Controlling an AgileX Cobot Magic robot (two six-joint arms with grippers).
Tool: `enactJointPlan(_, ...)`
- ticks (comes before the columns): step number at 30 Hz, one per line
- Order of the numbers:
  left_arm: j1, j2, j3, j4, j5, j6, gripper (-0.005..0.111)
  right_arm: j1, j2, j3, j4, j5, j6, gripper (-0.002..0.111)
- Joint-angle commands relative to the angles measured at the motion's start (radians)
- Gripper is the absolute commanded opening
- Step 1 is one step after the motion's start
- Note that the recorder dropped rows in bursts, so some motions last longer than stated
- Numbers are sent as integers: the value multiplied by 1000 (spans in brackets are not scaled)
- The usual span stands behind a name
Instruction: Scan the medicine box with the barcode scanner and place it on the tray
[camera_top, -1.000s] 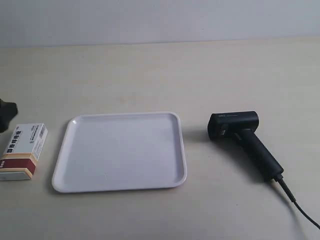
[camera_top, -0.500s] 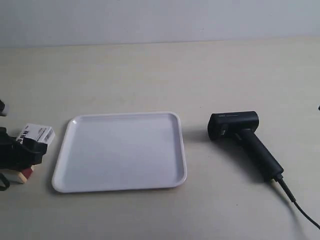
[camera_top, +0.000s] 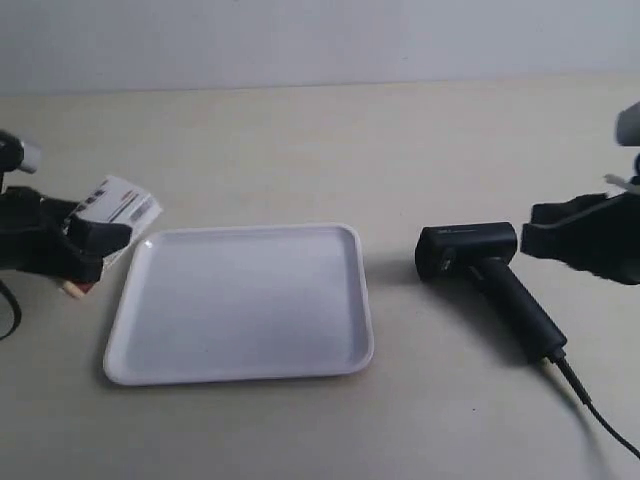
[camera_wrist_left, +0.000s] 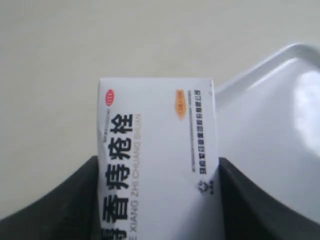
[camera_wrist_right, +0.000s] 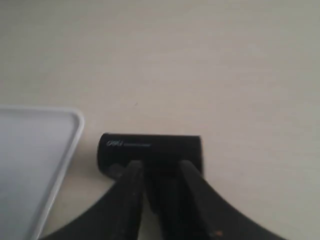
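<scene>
The medicine box (camera_top: 120, 210) is off the table, tilted, just beyond the left rim of the white tray (camera_top: 240, 300). My left gripper (camera_top: 85, 245) is shut on it. In the left wrist view the box (camera_wrist_left: 157, 125) fills the space between the two dark fingers of the left gripper (camera_wrist_left: 157, 162), and a tray corner (camera_wrist_left: 270, 130) lies beside it. The black barcode scanner (camera_top: 470, 250) lies on the table right of the tray. My right gripper (camera_top: 535, 238) hovers open by its head. In the right wrist view the right gripper (camera_wrist_right: 160, 167) has its fingers either side of the scanner (camera_wrist_right: 150, 147) handle.
The scanner's black cable (camera_top: 595, 410) runs from the handle's end off toward the front right corner of the exterior view. A tray edge (camera_wrist_right: 30, 160) shows in the right wrist view beside the scanner. The table is pale beige, with a light wall behind it.
My left gripper has closed on the medicine box and lifted it up and toward the tray. My right gripper has come into the exterior view from the right, up to the scanner.
</scene>
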Motion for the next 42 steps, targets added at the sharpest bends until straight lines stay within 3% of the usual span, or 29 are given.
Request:
enactJointPlan(1,-8,9,-146,510,-268,-259,0,74,132,-73,-272,-19,168,54)
enactJointPlan(5,-63,30,-212,578,-287,-286,0,84,227,-147,-276,157,168,83)
enactJointPlan(8,-135,44,-220,576,-262,-215,0,84,291,-172,-277,137,152,93)
enactJointPlan(11,-187,58,-233,566,-258,-181,0,84,369,-186,-293,38,103,94)
enactJointPlan(13,-199,68,-240,566,-243,-179,0,84,415,-206,-293,73,103,94)
enactJointPlan(16,-199,82,-240,566,-241,-167,0,84,478,-250,-286,178,103,94)
enactJointPlan(22,-199,123,-240,559,-235,-151,0,82,587,-332,-335,179,103,92)
enactJointPlan(26,-199,142,-240,561,-234,-146,0,82,634,-373,-381,180,97,76)
enactJointPlan(35,-197,153,-240,581,-236,-146,0,84,492,-375,-381,359,67,1)
enactJointPlan(42,-197,153,-240,581,-236,-142,0,120,319,-338,-376,334,-171,0)
